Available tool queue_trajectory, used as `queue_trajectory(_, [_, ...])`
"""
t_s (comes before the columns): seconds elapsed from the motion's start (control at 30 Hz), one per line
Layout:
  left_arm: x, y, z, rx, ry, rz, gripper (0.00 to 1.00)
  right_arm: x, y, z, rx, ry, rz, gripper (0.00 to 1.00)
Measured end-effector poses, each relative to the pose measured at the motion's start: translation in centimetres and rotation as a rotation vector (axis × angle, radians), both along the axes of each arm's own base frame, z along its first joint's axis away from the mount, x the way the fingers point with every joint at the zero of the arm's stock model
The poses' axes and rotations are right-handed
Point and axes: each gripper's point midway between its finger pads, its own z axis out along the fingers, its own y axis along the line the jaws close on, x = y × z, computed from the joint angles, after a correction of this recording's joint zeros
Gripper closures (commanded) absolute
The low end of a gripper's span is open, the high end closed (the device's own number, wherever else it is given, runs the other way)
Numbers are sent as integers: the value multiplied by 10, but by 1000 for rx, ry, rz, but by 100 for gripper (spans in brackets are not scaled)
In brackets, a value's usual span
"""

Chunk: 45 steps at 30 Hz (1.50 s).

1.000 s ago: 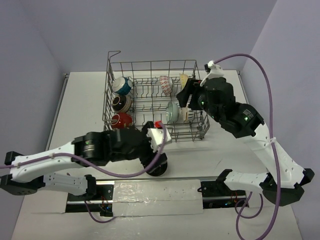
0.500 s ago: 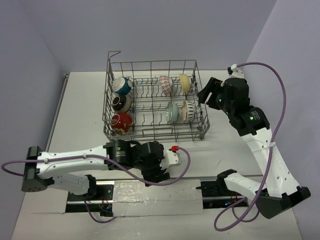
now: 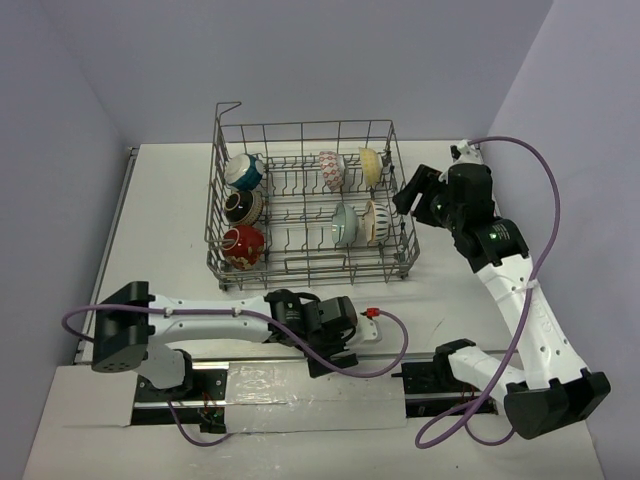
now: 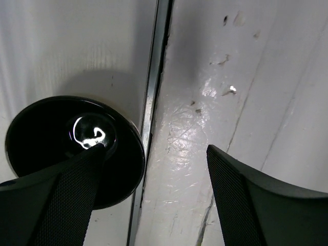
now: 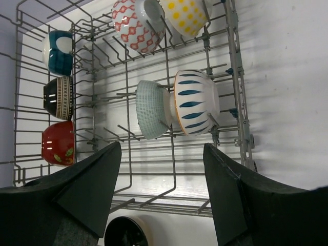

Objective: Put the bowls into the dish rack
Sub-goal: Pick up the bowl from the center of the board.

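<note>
The dish rack (image 3: 310, 135) (image 5: 233, 77) holds several bowls on edge: a blue-and-white one (image 3: 243, 172), a black patterned one (image 3: 243, 207), a red one (image 3: 243, 246), a red-patterned one (image 3: 331, 170), a yellow-dotted one (image 3: 371, 165), a pale green one (image 3: 344, 223) and a white one with blue stripes (image 3: 377, 222) (image 5: 197, 101). A glossy black bowl (image 4: 56, 138) (image 5: 125, 233) sits on the table in front of the rack. My left gripper (image 3: 335, 348) (image 4: 154, 154) is open over it, with one finger (image 4: 61, 195) across the bowl. My right gripper (image 3: 408, 195) (image 5: 163, 148) hangs open and empty beside the rack's right side.
A metal strip (image 4: 154, 77) and a taped white band (image 3: 300, 385) run along the table's near edge, right beside the black bowl. The right arm's purple cable (image 3: 545, 210) loops over the right part of the white table (image 3: 450, 290).
The right gripper pulled back out of the rack to its right, leaving the blue-striped bowl inside. The left arm swung toward the near edge over the black bowl, its jaws narrowing slightly.
</note>
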Motion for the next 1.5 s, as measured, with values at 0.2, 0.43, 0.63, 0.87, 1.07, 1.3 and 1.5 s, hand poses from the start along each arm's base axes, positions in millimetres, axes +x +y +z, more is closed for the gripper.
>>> queue_trajectory(0.2, [5, 8, -33, 100, -13, 20, 18, -4, 2, -11, 5, 14, 19, 27])
queue_trajectory(0.43, [19, 8, -35, 101, -64, 69, 36, -4, 4, -7, 13, -8, 28, 27])
queue_trajectory(0.63, [26, 5, -42, 105, -71, 102, 46, -4, 4, -7, 13, -12, 28, 27])
queue_trajectory(0.87, [26, 7, -49, 127, -67, 106, 62, -4, 4, -11, 11, -5, 28, 28])
queue_trajectory(1.07, [26, 7, -49, 130, -65, 107, 71, -6, 3, -7, 12, -21, 29, 28])
queue_trajectory(1.3, [27, 5, -43, 128, -65, 126, 76, -5, 3, -8, 12, -21, 29, 28])
queue_trajectory(1.5, [27, 3, -39, 127, -57, 142, 95, -5, 4, -12, 11, -15, 30, 28])
